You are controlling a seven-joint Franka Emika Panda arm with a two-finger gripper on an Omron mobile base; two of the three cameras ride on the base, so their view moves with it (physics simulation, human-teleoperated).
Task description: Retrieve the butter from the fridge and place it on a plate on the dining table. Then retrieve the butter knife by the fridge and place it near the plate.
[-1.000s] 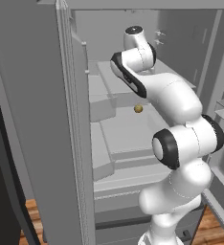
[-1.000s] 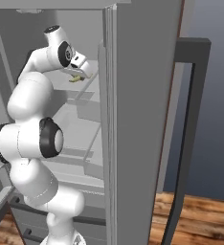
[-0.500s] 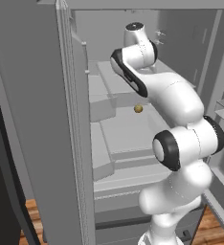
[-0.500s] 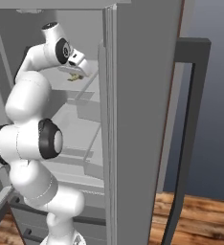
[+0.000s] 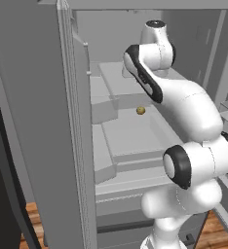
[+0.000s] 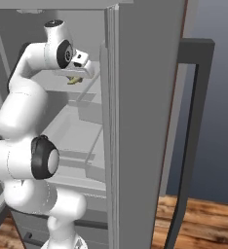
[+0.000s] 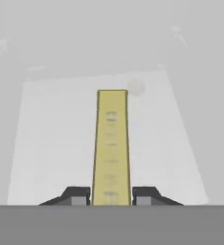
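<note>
The butter [image 7: 112, 143] is a thin yellow stick running straight up the hand view, its near end clamped between my two dark fingertips [image 7: 76, 195]. My gripper [image 7: 112, 197] is shut on it. In the right base view the butter [image 6: 75, 80] pokes out yellow under the hand, high inside the open fridge [image 6: 135, 97] above its upper shelf. The left base view has the arm's wrist reaching up into the fridge [image 5: 47, 121], hiding the hand. Below the butter lies a pale grey shelf [image 7: 51, 143].
A round yellowish-brown ball [image 5: 141, 110] rests on the fridge's middle shelf. The open left door [image 5: 33, 146] and the open right door [image 6: 140, 121] flank the arm closely. A dark door handle [image 6: 191, 141] and wood floor [image 6: 203, 219] are at the right.
The arm has risen a little inside the fridge, carrying the butter up with it. The grip is unchanged.
</note>
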